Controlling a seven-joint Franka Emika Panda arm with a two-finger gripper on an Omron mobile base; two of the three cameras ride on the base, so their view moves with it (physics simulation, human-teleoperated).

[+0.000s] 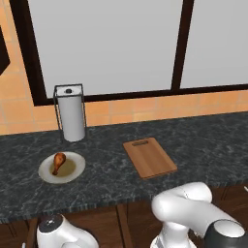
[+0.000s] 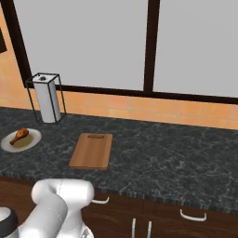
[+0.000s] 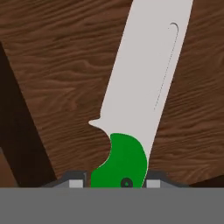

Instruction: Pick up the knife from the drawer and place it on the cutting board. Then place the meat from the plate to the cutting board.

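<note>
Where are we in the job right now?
Nothing is delivered yet: the cutting board lies bare. In hand: the gripper straddles the knife at its green handle, over the wooden drawer floor. Left: carrying it to the board, then the meat off the plate.

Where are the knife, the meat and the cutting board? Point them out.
knife (image 3: 144,70), hand view, middle of the pale blade.
meat (image 1: 59,160), left base view, its thick end.
cutting board (image 2: 91,152), right base view, middle of the board.

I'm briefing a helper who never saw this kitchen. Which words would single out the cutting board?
Find the dark marble counter under the big window. The cutting board lies flat near its middle, right of the round plate. It alone is rectangular, light-brown wood, with a slot handle at its far edge.
</note>
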